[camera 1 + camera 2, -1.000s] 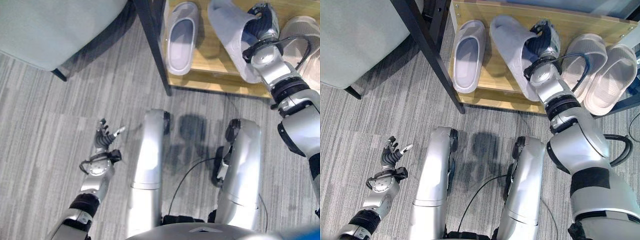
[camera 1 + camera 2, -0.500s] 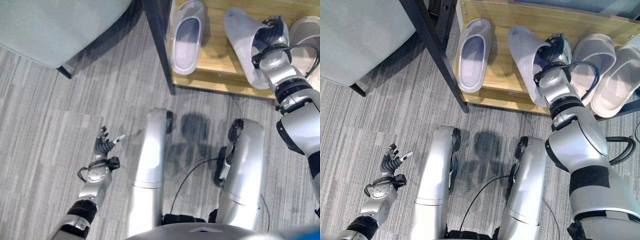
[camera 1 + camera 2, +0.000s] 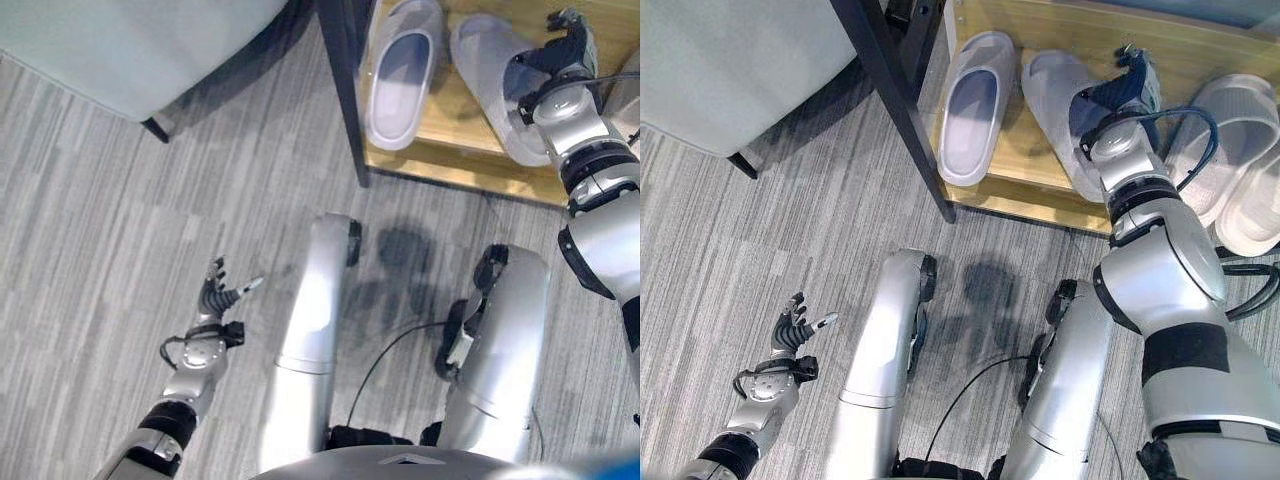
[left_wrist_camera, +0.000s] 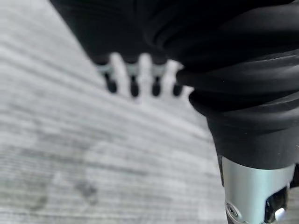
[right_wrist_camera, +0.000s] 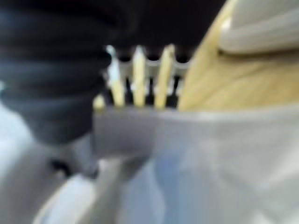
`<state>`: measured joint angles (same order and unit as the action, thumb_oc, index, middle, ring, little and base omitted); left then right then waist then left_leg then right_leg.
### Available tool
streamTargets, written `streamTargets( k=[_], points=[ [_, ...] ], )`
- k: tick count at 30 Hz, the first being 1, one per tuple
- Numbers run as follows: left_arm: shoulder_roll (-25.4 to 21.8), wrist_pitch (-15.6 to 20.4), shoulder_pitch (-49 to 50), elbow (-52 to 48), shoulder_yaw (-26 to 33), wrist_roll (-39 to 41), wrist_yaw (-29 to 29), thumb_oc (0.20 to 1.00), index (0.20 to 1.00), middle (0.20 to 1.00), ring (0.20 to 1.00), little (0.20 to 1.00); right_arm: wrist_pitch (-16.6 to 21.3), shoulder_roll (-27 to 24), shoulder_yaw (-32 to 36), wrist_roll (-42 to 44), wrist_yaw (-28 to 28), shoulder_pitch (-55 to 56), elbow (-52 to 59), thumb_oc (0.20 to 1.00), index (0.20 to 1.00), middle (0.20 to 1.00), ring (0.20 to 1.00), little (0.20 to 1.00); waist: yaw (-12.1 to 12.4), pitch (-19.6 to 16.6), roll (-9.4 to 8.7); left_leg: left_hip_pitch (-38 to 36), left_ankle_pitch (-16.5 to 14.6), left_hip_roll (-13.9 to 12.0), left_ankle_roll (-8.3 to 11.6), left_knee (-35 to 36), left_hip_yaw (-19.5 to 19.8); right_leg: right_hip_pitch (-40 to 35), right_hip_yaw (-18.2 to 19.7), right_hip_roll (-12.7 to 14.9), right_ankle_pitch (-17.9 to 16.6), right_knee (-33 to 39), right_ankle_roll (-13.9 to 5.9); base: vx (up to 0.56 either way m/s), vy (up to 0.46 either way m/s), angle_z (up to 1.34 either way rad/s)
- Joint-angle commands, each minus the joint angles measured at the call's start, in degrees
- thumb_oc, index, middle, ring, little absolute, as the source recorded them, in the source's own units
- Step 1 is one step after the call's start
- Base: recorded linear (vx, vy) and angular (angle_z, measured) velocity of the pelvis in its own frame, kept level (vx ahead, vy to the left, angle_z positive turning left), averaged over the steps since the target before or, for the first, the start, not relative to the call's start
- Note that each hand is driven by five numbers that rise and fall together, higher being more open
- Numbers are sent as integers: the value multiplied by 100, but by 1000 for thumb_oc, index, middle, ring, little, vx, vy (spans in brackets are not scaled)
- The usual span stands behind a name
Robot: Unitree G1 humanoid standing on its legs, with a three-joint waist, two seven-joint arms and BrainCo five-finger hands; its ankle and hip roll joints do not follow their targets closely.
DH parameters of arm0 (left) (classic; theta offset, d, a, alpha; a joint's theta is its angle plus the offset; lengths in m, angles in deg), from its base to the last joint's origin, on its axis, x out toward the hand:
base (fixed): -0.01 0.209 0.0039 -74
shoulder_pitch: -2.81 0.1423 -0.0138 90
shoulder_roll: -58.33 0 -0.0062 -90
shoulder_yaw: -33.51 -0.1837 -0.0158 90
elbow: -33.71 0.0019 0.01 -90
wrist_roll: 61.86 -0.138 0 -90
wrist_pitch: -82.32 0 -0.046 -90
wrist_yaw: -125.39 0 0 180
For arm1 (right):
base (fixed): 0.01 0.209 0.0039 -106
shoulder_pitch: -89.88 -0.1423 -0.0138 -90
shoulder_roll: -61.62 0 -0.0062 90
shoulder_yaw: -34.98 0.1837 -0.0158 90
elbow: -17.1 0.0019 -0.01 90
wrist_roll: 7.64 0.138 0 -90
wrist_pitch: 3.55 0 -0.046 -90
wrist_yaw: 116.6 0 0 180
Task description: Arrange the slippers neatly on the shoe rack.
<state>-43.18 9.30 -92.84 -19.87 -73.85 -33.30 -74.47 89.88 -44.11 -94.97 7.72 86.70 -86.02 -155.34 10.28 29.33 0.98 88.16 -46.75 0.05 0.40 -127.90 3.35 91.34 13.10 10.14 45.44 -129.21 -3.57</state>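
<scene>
**Operator:** Looking down from the head camera, I have grey wood-grain floor [image 3: 760, 230] across most of the view, a pale upholstered seat [image 3: 730, 60] on dark legs at the upper left, and the wooden shoe rack [image 3: 1040, 195] with its black post [image 3: 902, 100] at the top.

**Partner:** Where are the slippers?

**Operator:** All on the rack's wooden shelf. A light grey slipper [image 3: 975, 105] lies flat, sole down, next to the post. Just beside it is the slipper I'm handling [image 3: 1055, 100], tipped onto its edge and leaning toward the right. Two beige slippers [image 3: 1230, 130] sit further right, side by side.

**Partner:** And your right hand?

**Operator:** My right hand [image 3: 1118, 95] is on the tilted slipper. In the right wrist view the fingers [image 5: 139, 74] reach over its grey edge [image 5: 196, 126] with the thumb underneath, and it is opening to let go of that slipper's rim.

**Partner:** Left hand?

**Operator:** My left hand [image 3: 792, 325] hangs low over the floor at the lower left, well apart from the rack, fingers relaxed and spread, holding nothing.
</scene>
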Motion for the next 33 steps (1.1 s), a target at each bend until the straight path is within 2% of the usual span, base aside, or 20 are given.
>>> streamTargets(
  k=[1,4,8,18,20,23,26,33],
  points=[
    [-139,191,-164,-205,-237,-186,92,1000,1000,1000,1000,1000,88,-63,-379,-426,78,-640,-78,1000,1000,1000,1000,1000,226,44,41,180,-235,-32,-516,-496,157,-392,334,-1,-620,-432,962,1,45,-2],
    [-19,130,-234,40,-381,-162,137,1000,1000,1000,1000,1000,99,115,-369,-507,124,-608,70,1000,1000,1000,1000,1000,165,43,18,180,-244,-41,-508,-519,155,-398,365,-36,-644,-478,963,5,38,-1],
    [-12,77,-199,-108,-462,-304,71,1000,1000,1000,1000,1000,110,224,-375,-701,176,-257,425,1000,1000,1000,1000,1000,32,45,-22,180,-263,-83,-498,-540,125,-364,413,-81,-628,-531,996,-9,12,-1],
    [-30,28,83,-151,-310,-323,-33,1000,1000,1000,1000,1000,133,378,-74,-963,407,519,1377,1000,1000,1000,1000,1000,-135,46,-85,180,-235,-111,-483,-517,165,-310,387,-191,-594,-534,1038,-15,-8,-3],
    [-14,54,145,-122,-232,-370,-99,1000,1000,1000,1000,1000,169,390,35,-1106,534,705,1751,1000,1000,1000,1000,1000,-174,46,-104,180,-207,-111,-474,-502,183,-297,389,-215,-601,-532,1034,-16,-21,-5],
    [127,150,217,-102,200,136,-246,1000,1000,1000,1000,1000,99,318,46,-1326,598,920,2606,1000,1000,1000,1000,1000,-205,46,-146,180,-193,-105,-464,-494,219,-266,364,-250,-595,-535,1049,-10,-50,-4],
    [231,188,251,0,449,305,-379,1000,1000,1000,1000,1000,31,310,188,-1563,659,1103,3386,1000,1000,1000,1000,1000,-233,46,-204,180,-178,-107,-453,-490,258,-243,349,-267,-597,-528,1049,-11,-53,-1],
    [230,179,302,3,618,142,-453,1000,1000,1000,1000,1000,3,306,699,-2001,789,1648,4571,1000,1000,1000,1000,1000,-278,46,-228,180,-170,-80,-454,-567,305,-200,318,-352,-593,-603,1040,-5,-33,-1]
  ],
)
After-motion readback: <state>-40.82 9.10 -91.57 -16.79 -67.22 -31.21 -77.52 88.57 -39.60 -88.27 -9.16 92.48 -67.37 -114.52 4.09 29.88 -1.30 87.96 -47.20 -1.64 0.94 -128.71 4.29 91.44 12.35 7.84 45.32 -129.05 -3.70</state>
